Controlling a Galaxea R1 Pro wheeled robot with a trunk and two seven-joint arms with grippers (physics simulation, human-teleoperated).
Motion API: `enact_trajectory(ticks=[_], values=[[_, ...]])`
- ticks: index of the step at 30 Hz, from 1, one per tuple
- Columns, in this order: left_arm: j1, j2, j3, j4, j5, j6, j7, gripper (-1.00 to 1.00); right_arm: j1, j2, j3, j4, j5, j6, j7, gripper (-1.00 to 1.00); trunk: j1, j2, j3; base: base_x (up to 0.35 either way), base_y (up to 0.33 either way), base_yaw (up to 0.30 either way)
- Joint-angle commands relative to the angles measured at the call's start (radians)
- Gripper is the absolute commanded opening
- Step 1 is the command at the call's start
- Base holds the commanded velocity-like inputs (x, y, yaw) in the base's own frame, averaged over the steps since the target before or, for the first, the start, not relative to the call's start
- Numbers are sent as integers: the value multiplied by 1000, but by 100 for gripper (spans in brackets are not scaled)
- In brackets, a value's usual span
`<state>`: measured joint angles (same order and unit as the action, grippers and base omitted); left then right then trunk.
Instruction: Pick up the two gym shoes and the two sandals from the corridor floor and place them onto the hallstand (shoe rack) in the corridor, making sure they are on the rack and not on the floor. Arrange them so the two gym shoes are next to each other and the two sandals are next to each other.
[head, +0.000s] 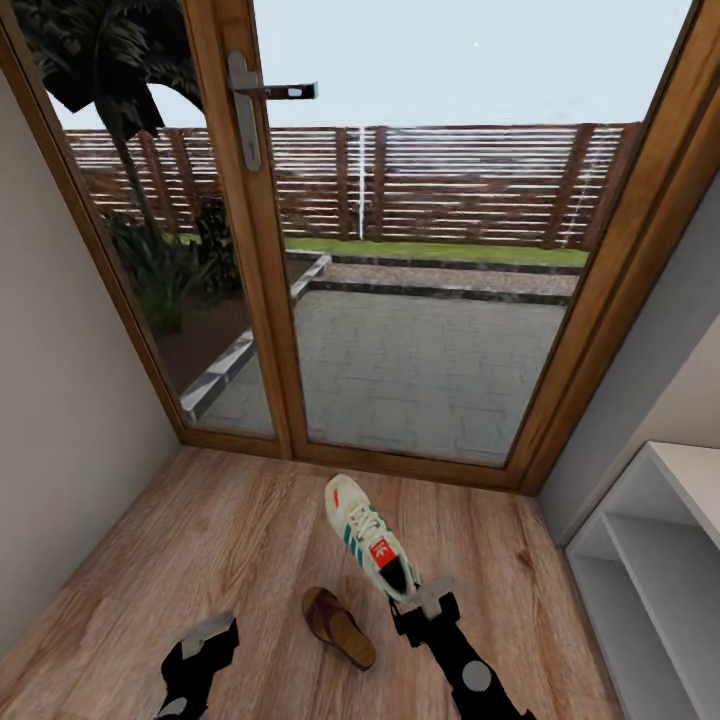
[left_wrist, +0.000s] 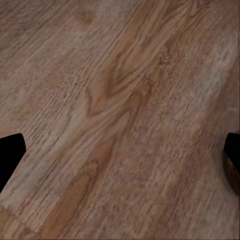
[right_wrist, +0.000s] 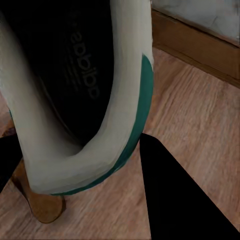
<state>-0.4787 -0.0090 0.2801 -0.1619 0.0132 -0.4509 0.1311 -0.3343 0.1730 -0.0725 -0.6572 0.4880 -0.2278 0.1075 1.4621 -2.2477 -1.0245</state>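
Gripping the gym shoe (head: 372, 538) by its heel collar, jaws clenched on it above the corridor floor (head: 200, 530), the right gripper (head: 425, 600) should carry it level to the hallstand (head: 660, 560), clearing the sandal (head: 338, 626) below; the left gripper (head: 205, 640) hangs released.

One gym shoe (head: 371, 538) is in sight, cream-white with green stripes and a red-orange tongue label, and the right wrist view shows its heel collar (right_wrist: 100, 125) close up. One sandal (head: 338, 626) lies on the corridor floor (head: 200, 540). One hallstand (head: 655, 570) stands at the right edge, with two open shelves under its flat top. Two grippers show in the head view, the left gripper (head: 207, 640) and the right gripper (head: 428, 600). The glazed wooden door frame holds two panes, and one metal door handle (head: 262, 95) is fitted to it.
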Motion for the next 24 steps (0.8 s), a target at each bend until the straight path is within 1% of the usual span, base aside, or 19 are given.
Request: enact_trajectory(ticks=[1,4,5,8,9,11,12,13,14,15,17,21,23,24], values=[[-6,-8,1,0,3,2,19,100,-1,1,22,-19,2,10,9,-100,0,0,-1,0,0,0],[-21,-23,3,0,4,21,62,100,-1,1,100,-70,1,49,8,-100,0,0,-1,0,0,0],[-30,-30,4,-1,4,33,83,100,-1,1,140,-104,0,77,9,-100,0,0,-1,0,0,0],[-39,-44,5,-1,5,44,104,100,-2,1,190,-156,-1,122,9,-100,0,0,-1,0,0,0],[-43,-53,5,-1,5,49,113,100,-2,1,221,-188,-2,153,10,-100,0,0,-1,0,0,0],[-45,-60,5,-1,5,52,118,100,-2,1,253,-219,-4,181,12,-100,0,0,-1,0,0,0],[-47,-67,4,0,4,55,120,100,-2,1,302,-262,-16,217,20,-100,0,0,-1,0,0,0],[-46,-69,3,0,4,56,118,100,-2,1,332,-285,-33,234,29,-100,0,0,-1,0,0,0],[-44,-69,2,0,3,57,116,100,-2,1,345,-294,-43,240,35,-100,0,0,-1,0,0,0],[-39,-70,-3,1,1,57,111,100,-2,1,390,-317,-103,257,63,-100,0,0,-1,0,0,0],[-35,-69,-7,1,-2,56,109,100,-2,1,407,-324,-134,263,81,-100,0,0,-1,0,0,0],[-33,-69,-7,4,-4,54,107,100,-2,1,412,-339,-149,271,101,-100,0,0,-1,0,0,0],[-32,-71,-7,10,-4,54,107,100,-2,1,408,-389,-158,308,103,-100,0,0,-1,0,0,0],[-32,-74,-7,13,-3,53,106,100,-2,1,409,-452,-175,357,103,-100,0,0,-1,0,0,0]])
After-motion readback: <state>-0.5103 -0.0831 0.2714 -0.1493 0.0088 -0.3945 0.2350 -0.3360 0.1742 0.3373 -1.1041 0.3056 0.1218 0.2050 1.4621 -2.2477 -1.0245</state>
